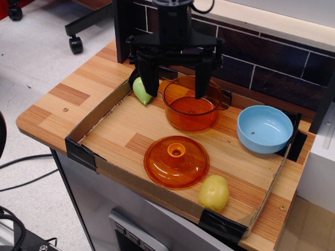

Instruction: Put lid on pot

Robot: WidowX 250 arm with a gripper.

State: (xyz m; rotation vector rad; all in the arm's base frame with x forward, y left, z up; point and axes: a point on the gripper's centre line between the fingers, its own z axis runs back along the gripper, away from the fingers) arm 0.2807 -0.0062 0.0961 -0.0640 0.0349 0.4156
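Observation:
The orange translucent lid (176, 162) lies flat, knob up, on the wooden tray floor near the front. The orange translucent pot (191, 103) stands open and upright behind it, apart from it by a short gap. My black gripper (176, 89) hangs above the pot's back rim, its two fingers spread wide, one left of the pot and one over its right side. It holds nothing.
A light blue bowl (264, 128) sits at the right of the tray. A yellow-green fruit (213, 193) lies at the front right, a green one (140, 90) at the back left. Cardboard walls (97, 117) rim the tray; a dark brick wall (272, 65) stands behind.

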